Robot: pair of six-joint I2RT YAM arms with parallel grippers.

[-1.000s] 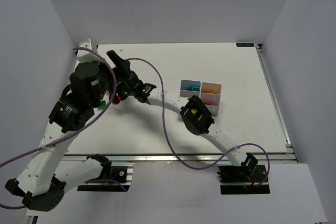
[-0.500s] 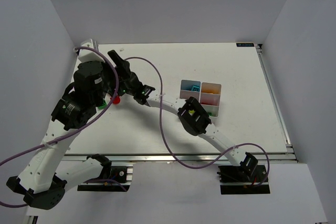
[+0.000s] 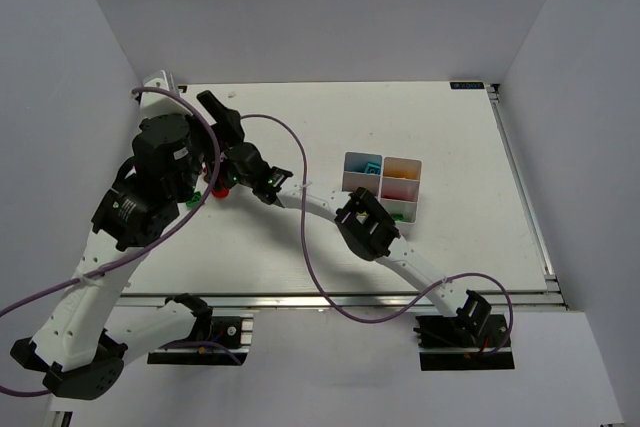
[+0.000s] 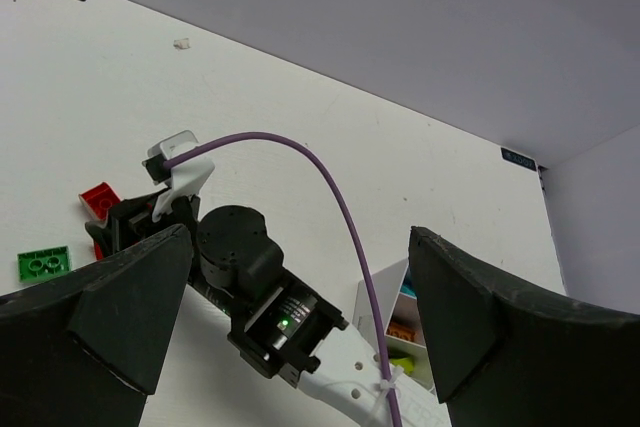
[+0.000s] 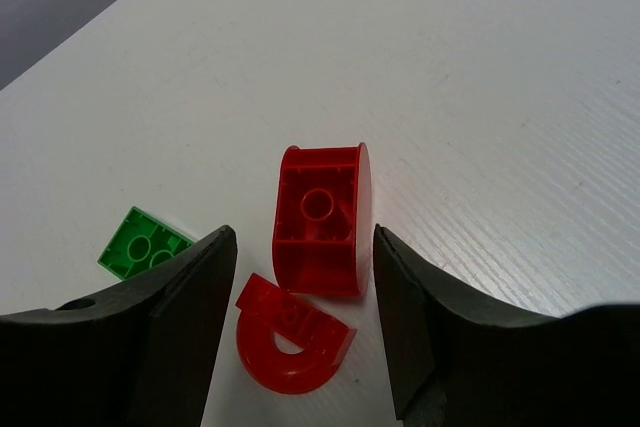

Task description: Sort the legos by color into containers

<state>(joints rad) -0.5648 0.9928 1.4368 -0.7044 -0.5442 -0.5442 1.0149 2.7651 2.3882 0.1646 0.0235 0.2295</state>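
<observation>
Right tool (image 5: pixel 300 239): open, its two dark fingers standing either side of a red brick (image 5: pixel 318 217) at the centre of the wrist view, with a gap showing on each side.
Red brick: lying on the white tabletop (image 3: pixel 450 137), hollow side up, untouched.
Red arch piece (image 5: pixel 290 347): just beside the brick, toward the bottom of the same frame, between the fingers.
Green brick (image 5: pixel 143 244): hollow side up, at the left of the frame by the left-hand finger, apart from both red pieces.
Left tool (image 4: pixel 298 247): wide open and gripping nothing, its fingers filling the lower corners of its own view, hanging above the right arm's wrist.
Bins (image 3: pixel 381 185): a white block right of centre in the overhead view, well apart from the loose bricks; cyan shows in the upper left bin, orange in the upper right.
</observation>
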